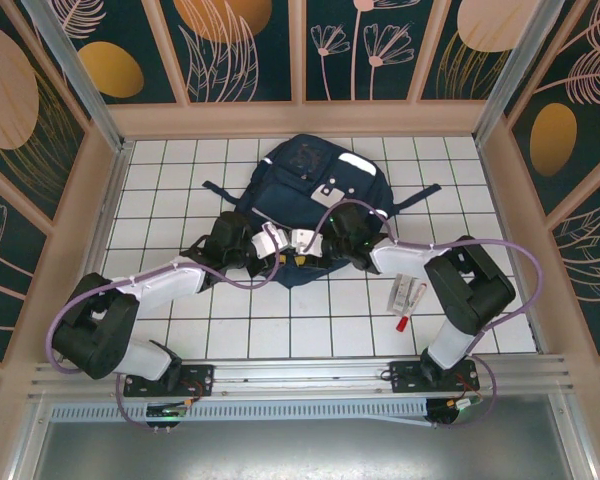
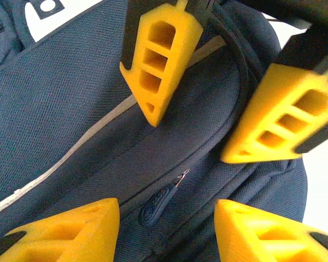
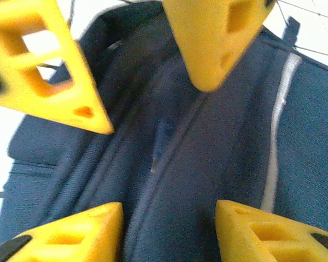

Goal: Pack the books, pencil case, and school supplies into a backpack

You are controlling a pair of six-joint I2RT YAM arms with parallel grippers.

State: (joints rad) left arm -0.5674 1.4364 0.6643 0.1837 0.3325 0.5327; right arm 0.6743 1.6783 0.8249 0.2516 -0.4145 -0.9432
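The backpack (image 1: 300, 195) lies flat in the middle of your white gridded table (image 1: 180, 330), front panel up. Its long axis runs from the far wall towards the arm bases, more or less square to the grid. The white-grey patch (image 1: 355, 162) sits on the far half, right of centre. The rounded, zipped end points back at you, and dark straps (image 1: 420, 193) splay out to either side.

On the left wrist camera you see a pale reflective stripe (image 2: 71, 147) running diagonally across the navy fabric. Below it is a closed zip line with its dark pull (image 2: 156, 206) lying flat on the cloth.

Your left gripper (image 2: 167, 210) hangs over that near end with its yellow fingers apart, and the pull lies on the fabric in the gap between them, not pinched. Your right gripper (image 3: 169, 210) faces it from the other side, just beside it. Its fingers also stand apart over the same zip seam, clamped on nothing you can see. The right wrist picture is blurred, but a small blue pull (image 3: 164, 134) shows on the seam ahead of those fingers.

Further out, well to the right of the bag by the right arm, a small whitish packet (image 1: 404, 290) lies on the tiles. A slim pen lies right beside it, its red tip (image 1: 402, 323) pointing towards the near edge.
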